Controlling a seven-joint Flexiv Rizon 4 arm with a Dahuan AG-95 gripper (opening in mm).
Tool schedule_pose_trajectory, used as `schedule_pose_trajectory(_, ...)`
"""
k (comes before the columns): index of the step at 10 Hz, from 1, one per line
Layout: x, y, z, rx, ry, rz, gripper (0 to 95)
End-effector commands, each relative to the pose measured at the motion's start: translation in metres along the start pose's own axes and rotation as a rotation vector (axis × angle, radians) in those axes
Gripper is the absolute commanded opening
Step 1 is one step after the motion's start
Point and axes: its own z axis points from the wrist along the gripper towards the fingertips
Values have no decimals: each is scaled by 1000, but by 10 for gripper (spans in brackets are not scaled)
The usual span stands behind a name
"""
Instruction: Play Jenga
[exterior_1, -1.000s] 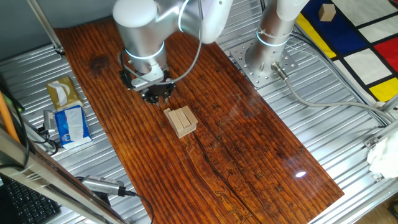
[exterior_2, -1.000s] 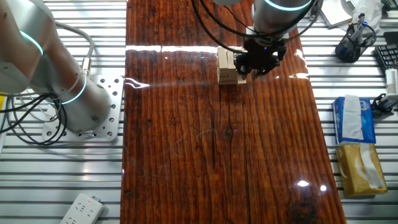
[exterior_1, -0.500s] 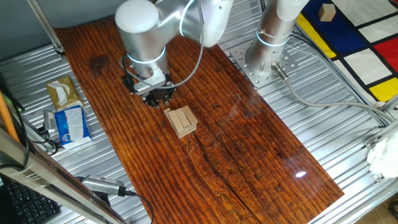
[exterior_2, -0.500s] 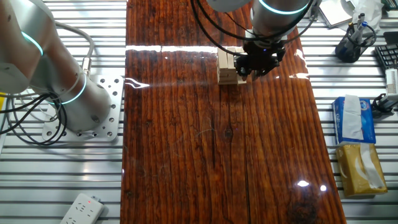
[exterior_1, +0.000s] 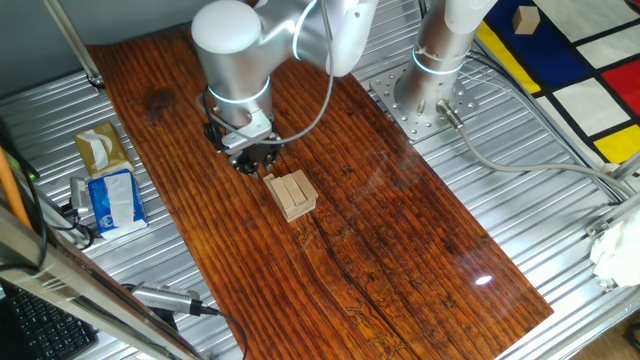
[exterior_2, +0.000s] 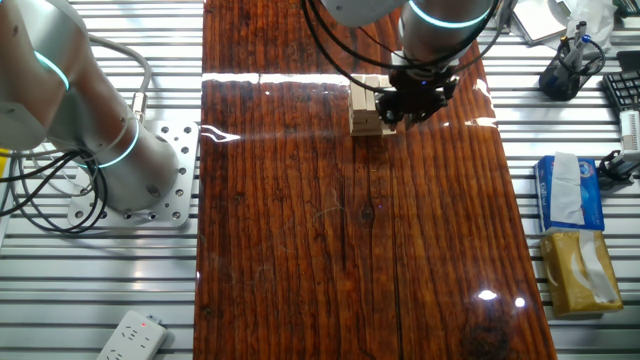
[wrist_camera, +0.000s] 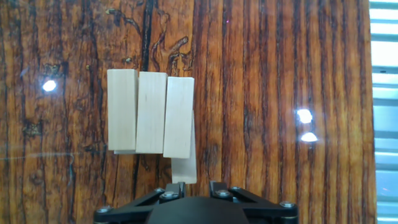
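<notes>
I see my pincer (exterior_1: 258, 160) low beside the Jenga (wrist_camera: 150, 112) pile, and it grips nothing.

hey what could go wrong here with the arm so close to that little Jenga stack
The pincer sits right beside the Jenga pile, near a lower bar that juts out toward it. If it pushes off-centre, the whole pile may slide across the table. The top bars already lie slightly uneven, so a nudge could scatter them.
</notes>
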Motion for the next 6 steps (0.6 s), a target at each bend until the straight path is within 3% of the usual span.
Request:
schedule_pose_trajectory(1,-1,0,2,2,0,-4,190)
schedule_pose_trajectory(6,-4,-1,8,14,0,-13,190)
